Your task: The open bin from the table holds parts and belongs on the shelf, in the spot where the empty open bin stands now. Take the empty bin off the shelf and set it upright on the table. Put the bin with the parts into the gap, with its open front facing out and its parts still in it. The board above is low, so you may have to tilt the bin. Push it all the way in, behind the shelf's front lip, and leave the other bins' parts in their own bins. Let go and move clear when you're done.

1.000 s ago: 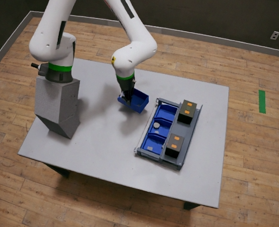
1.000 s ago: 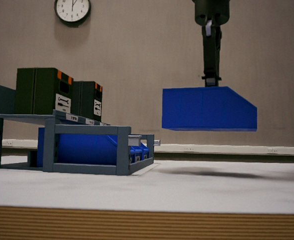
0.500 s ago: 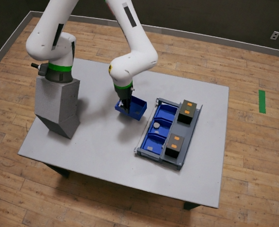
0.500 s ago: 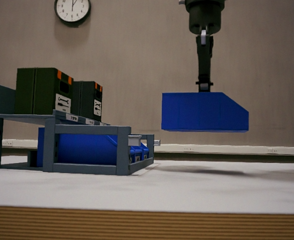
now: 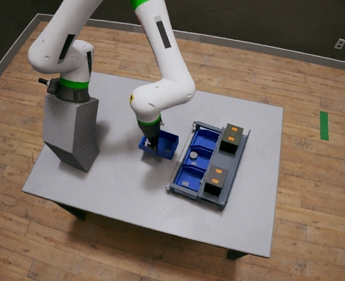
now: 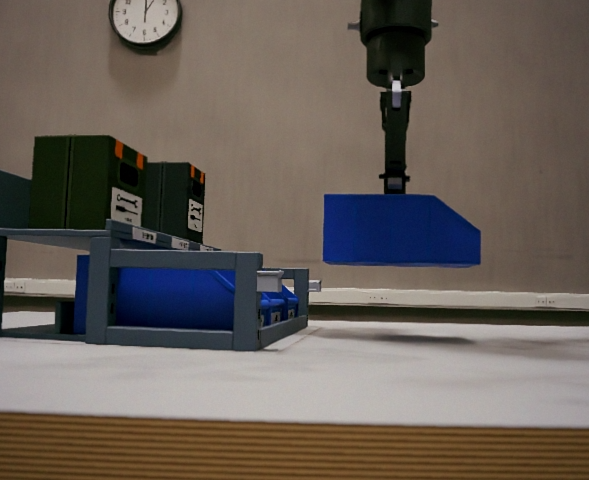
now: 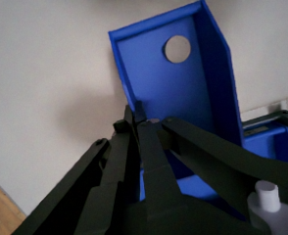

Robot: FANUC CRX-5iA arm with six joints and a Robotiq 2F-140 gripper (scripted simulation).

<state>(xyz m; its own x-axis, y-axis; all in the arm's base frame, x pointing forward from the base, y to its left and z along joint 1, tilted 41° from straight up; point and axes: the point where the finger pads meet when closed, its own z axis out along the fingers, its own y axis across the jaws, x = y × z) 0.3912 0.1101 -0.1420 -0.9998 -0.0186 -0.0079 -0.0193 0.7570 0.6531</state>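
Observation:
My gripper (image 5: 153,146) (image 6: 395,186) (image 7: 137,113) is shut on a side wall of a blue open bin (image 5: 167,140) (image 6: 387,229) (image 7: 173,93) and holds it level in the air, above the table (image 5: 120,187) and left of the shelf. A round grey part (image 5: 167,150) (image 7: 177,49) lies in the held bin. The grey shelf (image 5: 236,157) (image 6: 180,256) holds three blue bins in its lower row. The far bin (image 5: 207,139) is empty. The middle bin (image 5: 201,156) holds a grey disc (image 5: 193,155). The near bin (image 5: 190,177) holds a small grey piece (image 5: 185,183).
Two dark green boxes (image 5: 231,137) (image 5: 216,180) (image 6: 77,180) (image 6: 175,198) stand on the shelf's low upper board. The robot's grey pedestal (image 5: 69,127) stands at the table's left. The shelf's front frame and a bin (image 7: 276,144) show at the right of the wrist view.

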